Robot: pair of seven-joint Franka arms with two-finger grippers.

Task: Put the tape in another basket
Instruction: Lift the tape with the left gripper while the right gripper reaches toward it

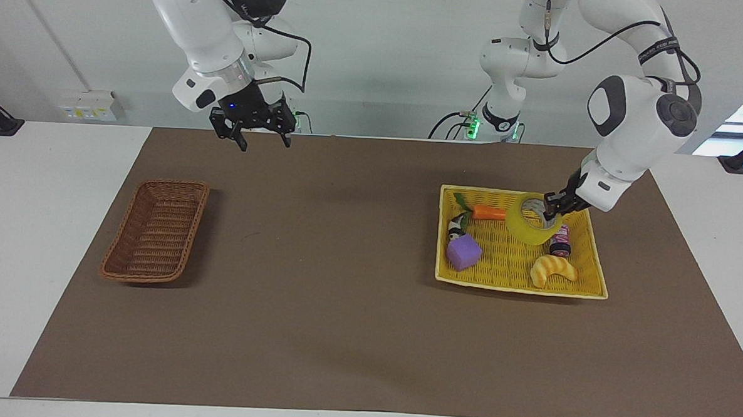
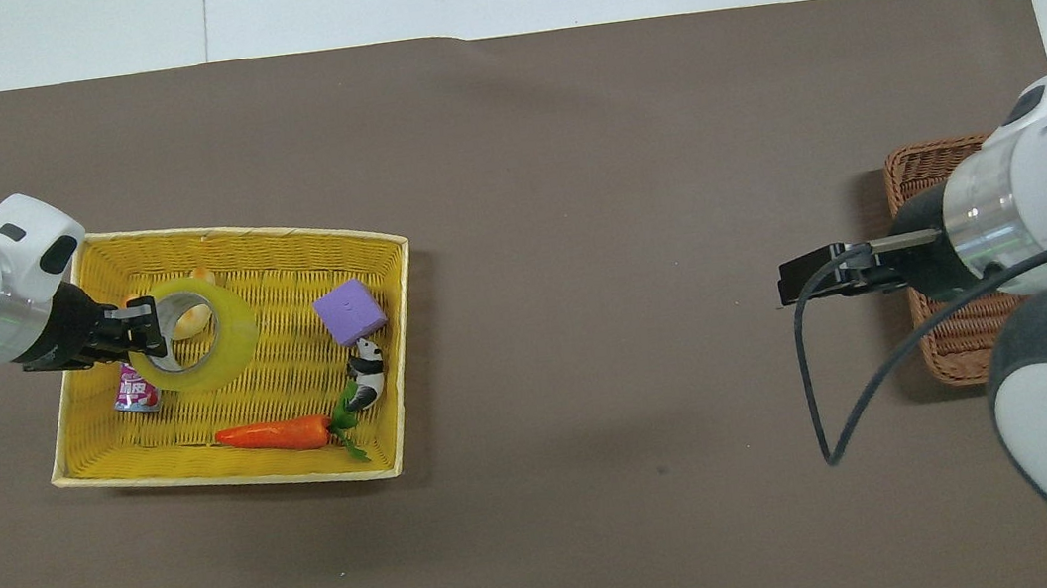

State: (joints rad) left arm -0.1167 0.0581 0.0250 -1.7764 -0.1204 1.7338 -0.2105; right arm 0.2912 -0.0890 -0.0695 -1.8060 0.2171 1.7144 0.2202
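The tape (image 1: 528, 229), a translucent yellow roll, hangs tilted from my left gripper (image 1: 552, 211), which is shut on its rim. It is lifted just above the yellow basket (image 1: 518, 287), over the end toward the left arm. In the overhead view the left gripper (image 2: 140, 326) pinches the tape (image 2: 229, 338) at the ring's edge. The dark-brown wicker basket (image 1: 157, 230) lies empty at the right arm's end of the table; the right arm partly covers it in the overhead view (image 2: 918, 171). My right gripper (image 1: 264, 142) is open and empty, raised over the brown mat beside that basket (image 2: 796, 276).
In the yellow basket (image 2: 236, 471) lie a carrot toy (image 1: 489, 212), a purple cube (image 1: 463, 251), a panda figure (image 1: 455, 226), a small bottle (image 1: 559, 240) and a croissant toy (image 1: 552, 269). A brown mat (image 1: 342, 307) covers the table.
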